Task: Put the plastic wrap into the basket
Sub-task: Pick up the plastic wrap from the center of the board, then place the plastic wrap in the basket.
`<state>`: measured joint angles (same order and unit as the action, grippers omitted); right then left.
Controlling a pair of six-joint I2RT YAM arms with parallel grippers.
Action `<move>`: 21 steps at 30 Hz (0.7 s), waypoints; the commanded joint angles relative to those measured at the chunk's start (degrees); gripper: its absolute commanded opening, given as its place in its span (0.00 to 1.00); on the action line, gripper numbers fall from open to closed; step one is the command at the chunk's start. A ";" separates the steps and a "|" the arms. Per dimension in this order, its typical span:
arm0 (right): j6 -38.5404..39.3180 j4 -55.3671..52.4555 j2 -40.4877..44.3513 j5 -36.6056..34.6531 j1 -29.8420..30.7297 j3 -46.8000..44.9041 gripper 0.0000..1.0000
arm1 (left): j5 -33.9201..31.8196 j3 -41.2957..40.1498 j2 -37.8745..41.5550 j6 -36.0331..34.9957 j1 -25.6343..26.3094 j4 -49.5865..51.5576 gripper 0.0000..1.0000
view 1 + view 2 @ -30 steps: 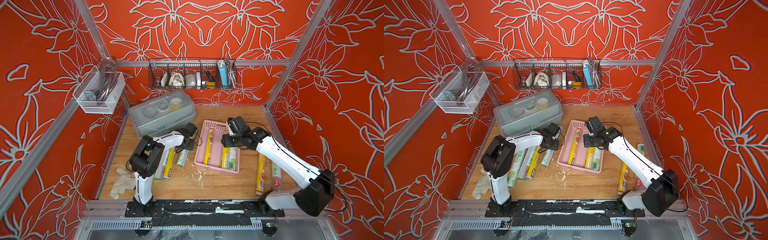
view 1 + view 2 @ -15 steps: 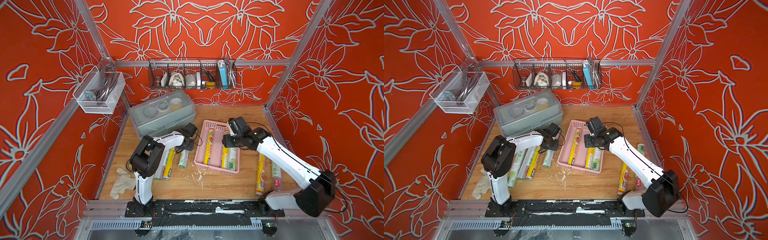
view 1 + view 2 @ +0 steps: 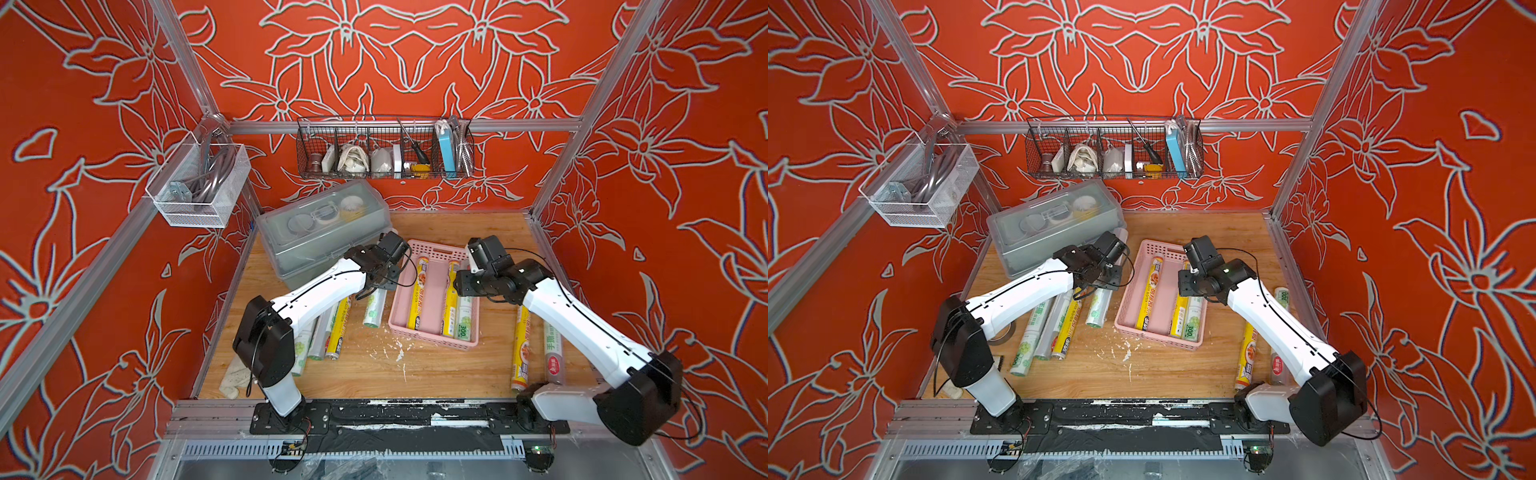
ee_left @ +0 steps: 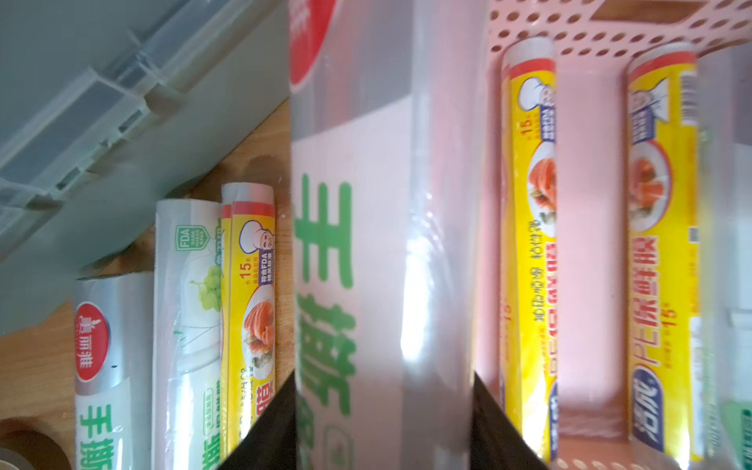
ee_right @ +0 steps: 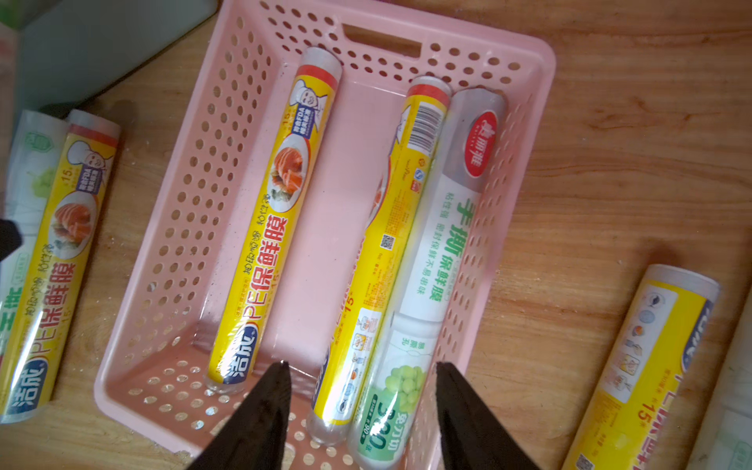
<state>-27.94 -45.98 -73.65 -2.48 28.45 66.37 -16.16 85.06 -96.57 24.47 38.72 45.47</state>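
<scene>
left gripper (image 4: 382, 378): fingers pinching a white-green wrap roll (image 4: 366, 244), just left of the basket (image 5: 171, 211)
right gripper (image 5: 362, 364): fingers part open, nothing in them, hanging over the basket
basket: three rolls (image 5: 272, 228) lying inside

Wooden desk (image 3: 1183, 374) with a pink basket (image 3: 1126, 307) at centre. It holds three rolls of plastic wrap (image 3: 1150, 293), two yellow and one white with green print, all lying lengthwise. The left hand (image 3: 1105, 286) holds up a white roll (image 3: 1099, 309) just left of the basket; it appears closed on the roll, though its fingers are hidden. The right hand (image 3: 1188, 289) hovers over the basket's right side. Three more rolls (image 3: 1054, 328) lie under the left arm, and further rolls (image 3: 1246, 357) lie beneath the right arm.
</scene>
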 commanded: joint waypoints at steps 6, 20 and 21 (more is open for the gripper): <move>2.03 0.80 3.96 3.13 -7.76 -5.38 0.58 | 0.13 10.35 -5.06 6.59 4.40 0.23 0.31; 4.04 0.46 5.56 4.97 -12.36 -7.81 0.57 | 1.22 21.02 -18.83 10.36 9.79 -0.36 0.31; 4.08 0.47 5.62 5.08 -12.47 -7.90 0.58 | 1.28 21.27 -19.47 10.34 9.95 -0.56 0.31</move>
<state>-24.67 -45.41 -69.12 1.65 16.49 59.27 -14.09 103.83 -116.27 33.80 48.29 46.85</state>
